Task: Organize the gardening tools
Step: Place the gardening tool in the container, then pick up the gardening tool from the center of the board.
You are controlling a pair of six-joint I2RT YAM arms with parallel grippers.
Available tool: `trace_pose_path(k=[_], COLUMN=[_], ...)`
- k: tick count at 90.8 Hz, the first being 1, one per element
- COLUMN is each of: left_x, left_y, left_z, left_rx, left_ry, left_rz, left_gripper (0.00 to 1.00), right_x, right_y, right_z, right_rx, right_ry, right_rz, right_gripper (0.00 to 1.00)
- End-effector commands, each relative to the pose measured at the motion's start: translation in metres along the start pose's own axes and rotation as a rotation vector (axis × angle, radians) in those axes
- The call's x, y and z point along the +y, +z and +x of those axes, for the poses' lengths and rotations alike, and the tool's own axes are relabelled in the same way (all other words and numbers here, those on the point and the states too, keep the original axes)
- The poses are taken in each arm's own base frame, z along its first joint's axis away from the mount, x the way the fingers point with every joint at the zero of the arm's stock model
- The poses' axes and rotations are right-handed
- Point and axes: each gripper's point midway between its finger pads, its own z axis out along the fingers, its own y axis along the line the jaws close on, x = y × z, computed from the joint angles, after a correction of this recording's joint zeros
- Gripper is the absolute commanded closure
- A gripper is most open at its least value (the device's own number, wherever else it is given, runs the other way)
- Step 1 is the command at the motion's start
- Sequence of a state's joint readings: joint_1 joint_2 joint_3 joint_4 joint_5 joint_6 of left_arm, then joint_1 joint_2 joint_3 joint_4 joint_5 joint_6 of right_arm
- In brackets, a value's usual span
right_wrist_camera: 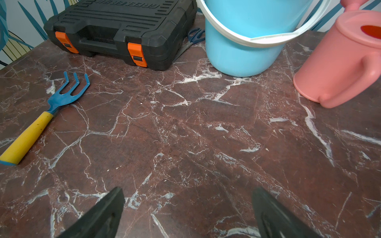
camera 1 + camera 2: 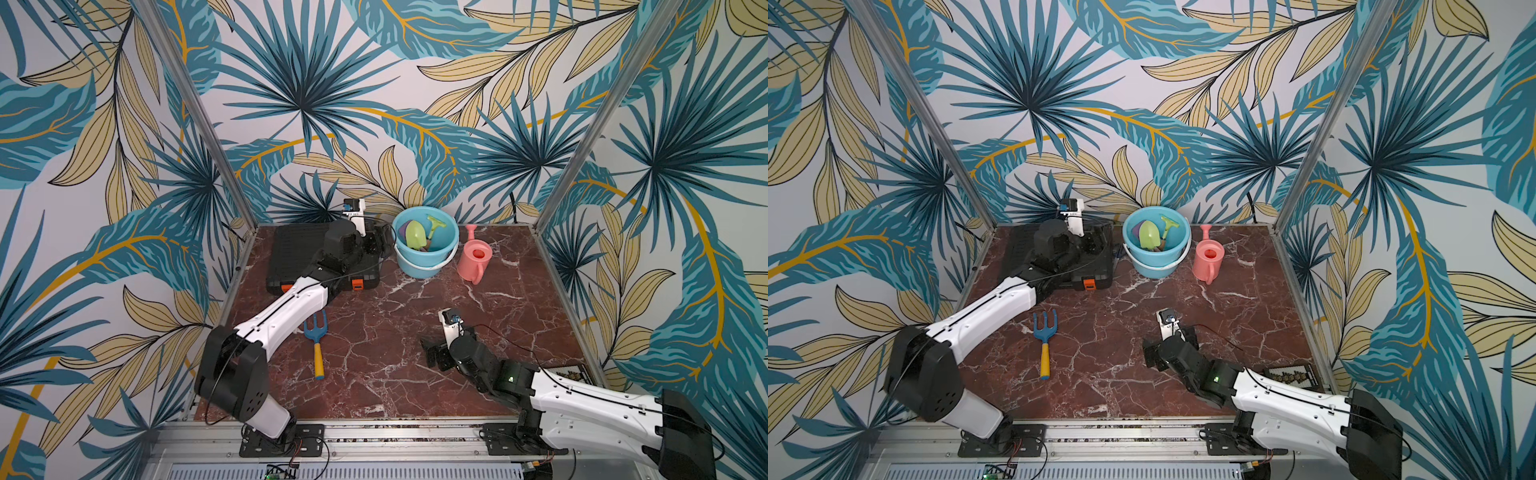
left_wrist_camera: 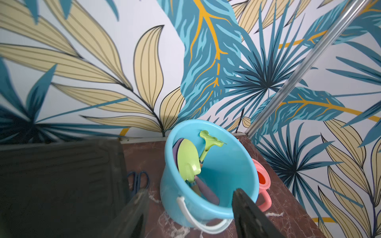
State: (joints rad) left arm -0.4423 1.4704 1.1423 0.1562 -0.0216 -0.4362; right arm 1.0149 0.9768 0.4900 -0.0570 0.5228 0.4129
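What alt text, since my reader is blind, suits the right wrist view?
The open, empty right claw hovers over a red marble table. Ahead are a blue fork with a yellow handle, a black case with orange latches, a light blue bucket and, beside it, a pink watering can.

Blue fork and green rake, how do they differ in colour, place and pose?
Place: the blue fork lies on the marble table, while the green rake is inside the light blue bucket. Pose: the fork lies flat, prongs toward the table's far edge; the rake stands head up. Colour: the fork has a blue head and yellow handle; the rake's head is light green. Both are small pronged hand tools.
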Motion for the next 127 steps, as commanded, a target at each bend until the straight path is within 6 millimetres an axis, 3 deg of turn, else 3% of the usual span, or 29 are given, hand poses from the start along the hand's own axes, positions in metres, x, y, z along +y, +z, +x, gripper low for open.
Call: trace_pose_path(k=[1,14,28,35,46,65,90,101,117,127], left_x=[0.052,0.103,0.147,0.157,0.165,0.172,0.167,0.161,0.151,0.144], left_y=[-0.037,-0.107,-0.170,-0.191,-0.208,-0.219,-0.217,-0.209,-0.197,-0.191], left_z=[0.044,0.098,0.171,0.197,0.235,0.273,0.295,0.303,0.303,0.291], left_rx=[0.067,0.146,0.307,0.362,0.423,0.520,0.678,0.724,0.736,0.695], left_ry=[-0.071,-0.084,-0.133,-0.196,-0.281,-0.305,-0.251,-0.216,-0.168,-0.155], left_rz=[-0.215,-0.414,-0.584,-0.629,-0.637,-0.650,-0.663,-0.651,-0.632,-0.615], left_gripper=[0.31,0.28,0.27,0.27,0.28,0.30,0.38,0.52,0.92,1.00], right_x=[0.004,0.004,0.005,0.005,0.004,0.004,0.002,0.002,0.001,0.000], right_y=[-0.001,-0.003,0.000,0.002,0.003,0.004,0.002,0.001,0.001,0.001], right_z=[-0.003,-0.003,-0.002,-0.001,-0.001,0.000,-0.001,-0.002,-0.002,-0.002], right_rx=[0.002,-0.004,0.003,0.008,0.009,0.010,0.004,0.000,0.000,-0.001], right_ry=[0.023,0.026,0.024,0.019,0.015,0.011,0.015,0.018,0.014,0.008], right_rz=[-0.023,-0.027,-0.024,-0.018,-0.011,-0.003,-0.002,-0.004,0.002,0.007], right_gripper=[0.00,0.00,0.00,0.00,0.00,0.00,0.01,0.00,0.01,0.01])
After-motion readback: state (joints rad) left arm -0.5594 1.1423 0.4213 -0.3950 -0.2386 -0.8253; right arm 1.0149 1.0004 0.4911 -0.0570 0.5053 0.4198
